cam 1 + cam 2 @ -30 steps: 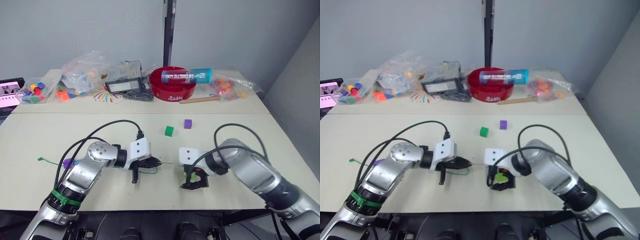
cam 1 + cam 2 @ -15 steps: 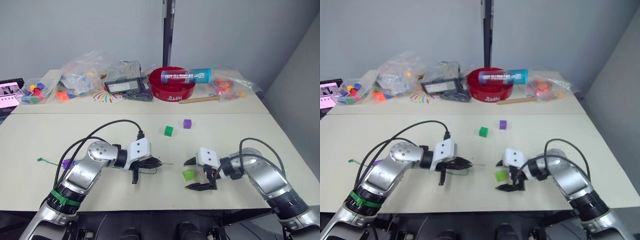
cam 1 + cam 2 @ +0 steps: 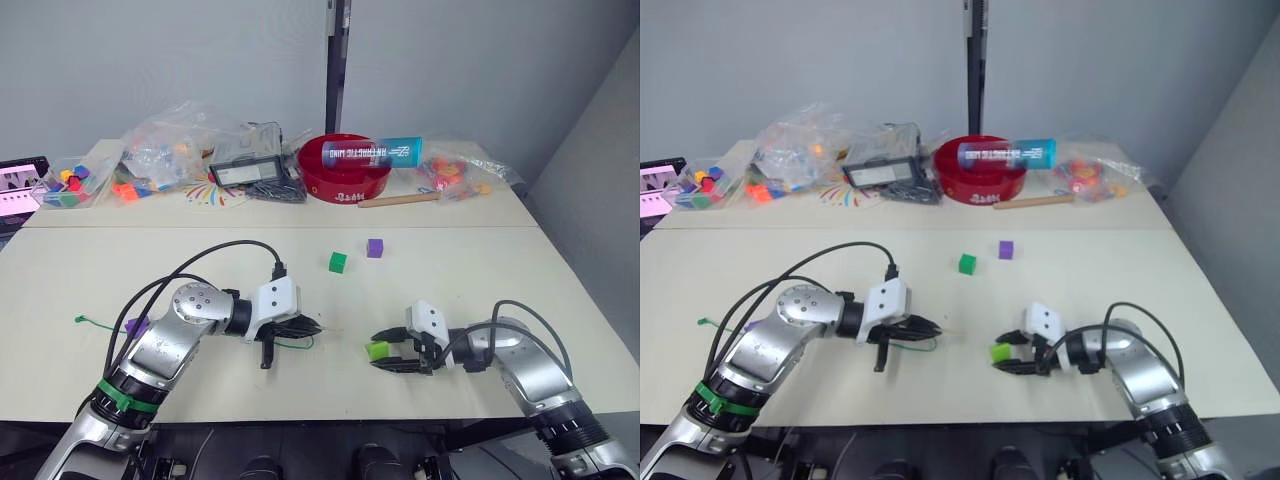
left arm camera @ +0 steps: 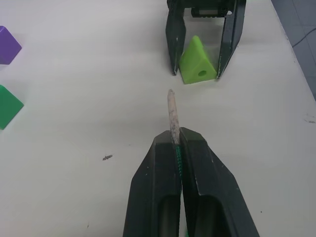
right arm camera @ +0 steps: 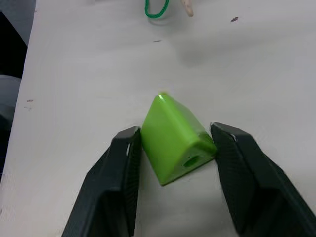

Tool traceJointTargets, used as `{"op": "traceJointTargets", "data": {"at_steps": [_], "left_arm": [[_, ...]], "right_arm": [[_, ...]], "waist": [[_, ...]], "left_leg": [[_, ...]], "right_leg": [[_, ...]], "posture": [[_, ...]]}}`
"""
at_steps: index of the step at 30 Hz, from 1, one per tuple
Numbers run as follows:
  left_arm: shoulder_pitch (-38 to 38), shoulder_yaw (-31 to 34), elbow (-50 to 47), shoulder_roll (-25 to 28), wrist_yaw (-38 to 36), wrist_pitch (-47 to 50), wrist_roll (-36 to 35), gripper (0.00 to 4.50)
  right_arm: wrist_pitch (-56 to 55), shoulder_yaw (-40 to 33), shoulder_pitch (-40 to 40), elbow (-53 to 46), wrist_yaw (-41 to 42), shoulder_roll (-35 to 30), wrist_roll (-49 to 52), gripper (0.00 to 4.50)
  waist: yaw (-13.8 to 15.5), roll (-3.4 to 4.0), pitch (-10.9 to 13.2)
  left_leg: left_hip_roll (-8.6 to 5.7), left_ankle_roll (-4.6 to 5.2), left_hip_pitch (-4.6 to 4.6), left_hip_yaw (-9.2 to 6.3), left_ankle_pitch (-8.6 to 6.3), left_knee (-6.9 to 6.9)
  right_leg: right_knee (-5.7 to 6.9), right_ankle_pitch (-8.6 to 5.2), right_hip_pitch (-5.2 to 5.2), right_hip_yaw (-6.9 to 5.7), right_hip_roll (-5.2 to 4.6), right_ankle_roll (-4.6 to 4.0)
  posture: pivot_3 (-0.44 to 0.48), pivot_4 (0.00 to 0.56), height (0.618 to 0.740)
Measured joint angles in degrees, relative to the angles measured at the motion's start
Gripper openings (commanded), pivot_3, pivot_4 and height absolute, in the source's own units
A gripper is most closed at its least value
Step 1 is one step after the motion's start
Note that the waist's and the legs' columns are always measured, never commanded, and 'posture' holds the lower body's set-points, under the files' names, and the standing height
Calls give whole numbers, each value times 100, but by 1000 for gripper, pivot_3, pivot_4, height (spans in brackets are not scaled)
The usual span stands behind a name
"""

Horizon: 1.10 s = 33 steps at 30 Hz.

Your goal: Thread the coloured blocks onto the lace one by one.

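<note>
My left gripper [image 4: 174, 136] is shut on the lace, whose pale stiff tip [image 4: 171, 113] sticks out past the fingers; the green string [image 3: 295, 343] trails back to the left. The tip points at a light green block [image 5: 177, 139] lying on the table, its hole facing the lace. My right gripper [image 3: 385, 352] is closing, one finger against each side of that block. A dark green block [image 3: 338, 262] and a purple block [image 3: 375, 247] lie further back. Another purple block [image 3: 134, 327] sits by the lace at the left.
On the back table stand a red bowl [image 3: 345, 180] with a blue can [image 3: 372, 152] across it, clear bags of mixed pieces [image 3: 160, 150], a black device [image 3: 245, 172] and a wooden stick [image 3: 400, 199]. Black cables loop over both arms.
My right gripper has swung out to the right, away from over the light green block, and now lies low with its closing fingers on either side of it. The left gripper has barely moved.
</note>
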Motion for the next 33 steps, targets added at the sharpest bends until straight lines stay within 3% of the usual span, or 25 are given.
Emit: {"op": "traceJointTargets", "data": {"at_steps": [17, 33], "left_arm": [[97, -190, -186, -15, 70, 101, 38, 0], [222, -261, -369, 16, 361, 347, 137, 0]], "right_arm": [[1180, 201, -13, -827, -1135, 486, -339, 1717], [2088, -40, 793, -1904, -2594, 1128, -289, 1716]], "waist": [[-90, -1, -1], [-120, -1, -2]], "left_leg": [[8, 0, 15, 0, 0, 0], [9, 0, 15, -3, 0, -1]], "right_leg": [[10, 5, 5, 6, 13, -8], [11, 5, 6, 5, 14, -8]], "posture": [[0, 150, 731], [0, 150, 731]]}}
